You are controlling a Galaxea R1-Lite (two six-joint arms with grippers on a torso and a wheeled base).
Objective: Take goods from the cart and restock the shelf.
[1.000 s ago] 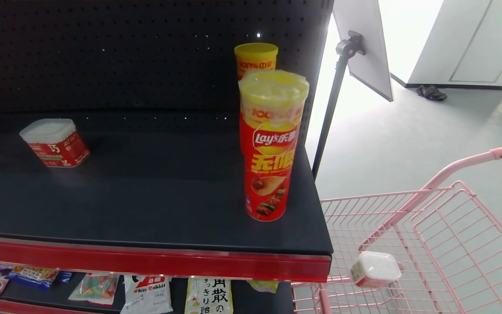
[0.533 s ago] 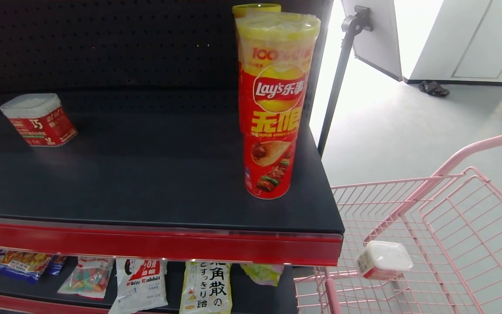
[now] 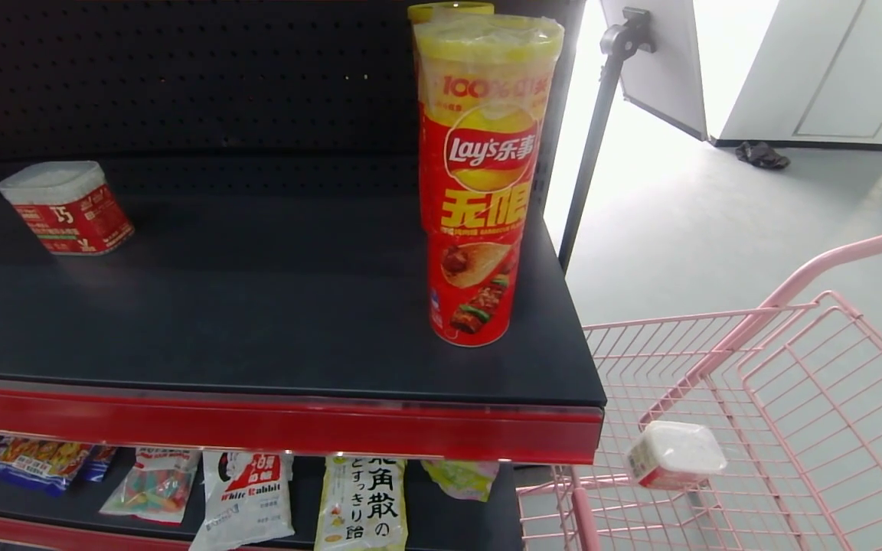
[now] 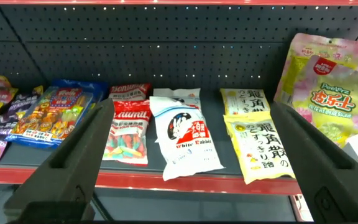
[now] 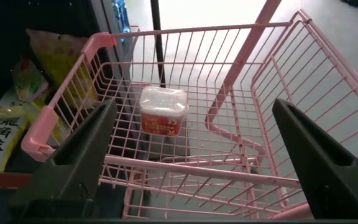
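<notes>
The pink wire cart (image 3: 793, 360) stands to the right of the shelf (image 3: 257, 306). One white-lidded red tub (image 3: 674, 455) lies in it. My right gripper (image 5: 194, 102) is held open and level in front of the cart (image 5: 229, 62), with the tub (image 5: 162, 111) ahead, between its fingers and apart from them. A matching tub (image 3: 66, 207) sits on the shelf's black top at the far left. A tall red and yellow chips can (image 3: 483, 184) stands at the right end, another can (image 3: 449, 9) behind it. My left gripper (image 4: 191, 106) is open and holds nothing, facing the lower shelf.
Snack bags (image 4: 185, 137) lie side by side on the lower shelf (image 4: 197, 182), and their lower parts show under the red shelf edge (image 3: 272, 432). A black pole with a white board (image 3: 586, 153) stands just right of the shelf. Grey open floor lies beyond the cart.
The head camera has shifted, so the shelf and cans sit higher and nearer in the picture. None of the goods has moved.
</notes>
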